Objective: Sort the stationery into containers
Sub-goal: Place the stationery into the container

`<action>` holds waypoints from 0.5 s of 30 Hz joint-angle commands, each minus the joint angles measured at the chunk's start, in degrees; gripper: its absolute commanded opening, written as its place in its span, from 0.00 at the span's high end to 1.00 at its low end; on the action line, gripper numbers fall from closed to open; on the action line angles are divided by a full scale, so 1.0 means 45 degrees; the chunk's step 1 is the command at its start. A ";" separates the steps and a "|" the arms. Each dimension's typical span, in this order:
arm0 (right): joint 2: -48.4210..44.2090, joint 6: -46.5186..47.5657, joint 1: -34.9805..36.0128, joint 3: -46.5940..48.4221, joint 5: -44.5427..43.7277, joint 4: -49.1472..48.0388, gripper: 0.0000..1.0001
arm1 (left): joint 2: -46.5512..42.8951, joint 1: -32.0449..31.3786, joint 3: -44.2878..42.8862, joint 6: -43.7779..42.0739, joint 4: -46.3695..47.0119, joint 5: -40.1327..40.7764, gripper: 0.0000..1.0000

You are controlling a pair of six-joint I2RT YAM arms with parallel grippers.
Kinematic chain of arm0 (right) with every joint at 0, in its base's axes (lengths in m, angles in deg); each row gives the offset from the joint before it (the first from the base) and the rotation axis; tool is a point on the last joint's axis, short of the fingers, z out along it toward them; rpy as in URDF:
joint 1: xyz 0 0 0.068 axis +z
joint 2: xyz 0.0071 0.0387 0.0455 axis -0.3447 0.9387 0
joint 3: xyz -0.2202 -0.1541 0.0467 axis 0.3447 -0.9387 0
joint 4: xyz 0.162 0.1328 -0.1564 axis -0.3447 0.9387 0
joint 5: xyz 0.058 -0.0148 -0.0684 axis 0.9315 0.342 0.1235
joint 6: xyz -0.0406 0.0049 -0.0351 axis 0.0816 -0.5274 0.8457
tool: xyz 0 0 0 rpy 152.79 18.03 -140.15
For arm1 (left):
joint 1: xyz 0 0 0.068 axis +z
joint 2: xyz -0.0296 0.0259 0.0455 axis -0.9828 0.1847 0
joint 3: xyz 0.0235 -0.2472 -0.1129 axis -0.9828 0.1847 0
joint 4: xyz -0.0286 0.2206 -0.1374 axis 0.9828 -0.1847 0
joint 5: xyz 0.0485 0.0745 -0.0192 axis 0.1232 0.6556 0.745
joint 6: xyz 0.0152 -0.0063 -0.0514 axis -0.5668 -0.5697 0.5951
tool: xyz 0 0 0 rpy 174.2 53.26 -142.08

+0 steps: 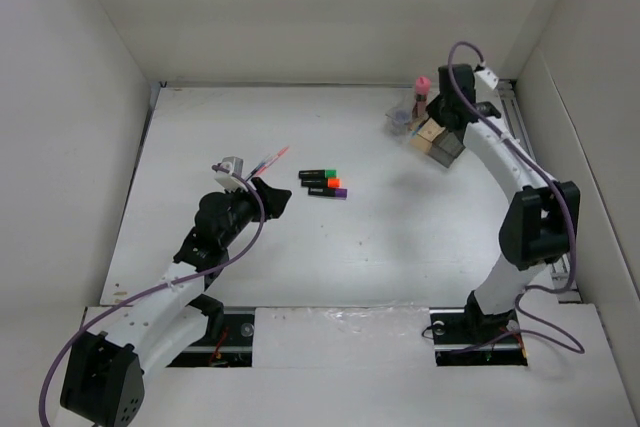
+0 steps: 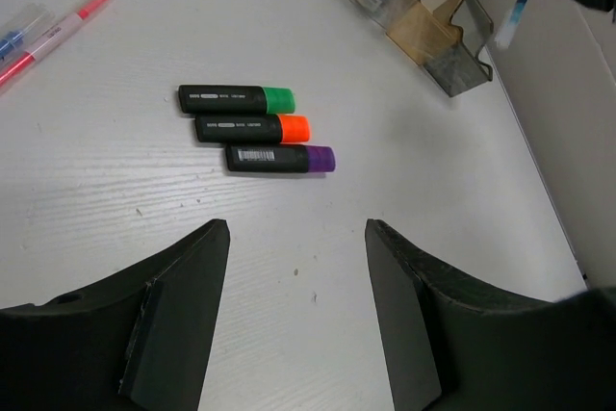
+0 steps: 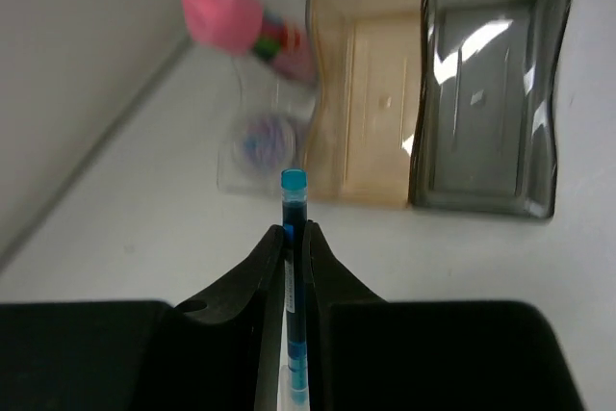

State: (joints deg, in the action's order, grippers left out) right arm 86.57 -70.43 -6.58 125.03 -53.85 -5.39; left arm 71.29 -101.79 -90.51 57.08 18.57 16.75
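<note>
Right end effector: clamped on pen, barrel mostly in view
Left end effector: apart, empty
Bottle: blurred
Trays: near wall

Markers: three. Pens: two, one blue-white pen, one pink-red pen; possibly a third at 10 o'clock of the markers. Bottle: one. Jar: one. Trays: two.

White worktop: matte, faint lengthwise grain showing in left wrist view, few tiny dark specks on it. Soft grey shadows across far right part.

Tall white panels close in three sides: left wall, back wall, right wall (all plain, unmarked).

Metal rail runs along worktop's right edge, at foot of right wall.

Near side: white ledge, patch of crinkled clear film at its far edge.
</note>
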 commanded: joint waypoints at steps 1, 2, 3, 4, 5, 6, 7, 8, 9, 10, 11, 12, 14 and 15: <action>0.1346 0.0688 -0.0809 0.1947 -0.0471 -0.0026 0.94 | -0.0002 -0.0053 -0.0537 0.0024 0.0440 -0.0156 0.44; 0.1622 0.0823 -0.0986 0.2304 -0.0763 0.0109 0.94 | -0.0002 -0.0053 -0.0537 0.0024 0.0440 -0.0156 0.44; 0.1896 0.0979 -0.1142 0.2636 -0.1385 0.0110 0.94 | -0.0002 -0.0053 -0.0537 0.0024 0.0440 -0.0156 0.44; 0.2169 0.0981 -0.1279 0.3258 -0.1797 0.0227 0.94 | -0.0002 -0.0169 -0.0537 0.0024 0.0440 -0.0156 0.44; 0.2713 0.1290 -0.1435 0.3535 -0.2168 0.0382 0.94 | -0.0002 -0.0170 -0.0537 0.0024 0.0440 -0.0156 0.44; 0.2970 0.1409 -0.1437 0.3828 -0.2462 0.0384 0.94 | -0.0002 -0.0170 -0.0537 0.0024 0.0440 -0.0156 0.44; 0.3205 0.1526 -0.1572 0.4295 -0.2755 0.0539 0.94 | -0.0002 -0.0170 -0.0537 0.0024 0.0440 -0.0156 0.44; 0.3574 0.1528 -0.1573 0.4435 -0.2913 0.0656 0.94 | -0.0002 -0.0306 -0.0537 0.0024 0.0556 -0.0156 0.44; 0.3694 0.1818 -0.1573 0.4436 -0.2914 0.0657 0.94 | 0.0114 -0.0307 -0.0537 0.0024 0.0557 -0.0156 0.44; 0.3811 0.1821 -0.1689 0.4591 -0.3108 0.0657 0.94 | 0.0115 -0.0307 -0.0537 0.0024 0.0557 -0.0156 0.44; 0.3929 0.1995 -0.1691 0.4747 -0.3226 0.0541 0.94 | 0.0231 -0.0307 -0.0537 0.0024 0.0557 -0.0156 0.44; 0.4123 0.2112 -0.1691 0.4749 -0.3227 0.0540 0.94 | 0.0232 -0.0307 -0.0537 0.0024 0.0557 -0.0040 0.44; 0.4358 0.2114 -0.1807 0.5040 -0.3227 0.0540 0.94 | 0.0349 -0.0307 -0.0537 0.0024 0.0557 -0.0039 0.44; 0.4591 0.2230 -0.1808 0.5177 -0.3227 0.0540 0.94 | 0.0350 -0.0307 -0.0537 0.0024 0.0673 -0.0039 0.44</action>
State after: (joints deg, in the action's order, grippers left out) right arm 106.92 -62.72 -13.90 143.92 -65.50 -2.79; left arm 72.85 -102.93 -90.53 57.17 18.79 16.78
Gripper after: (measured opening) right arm 0.146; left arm 0.553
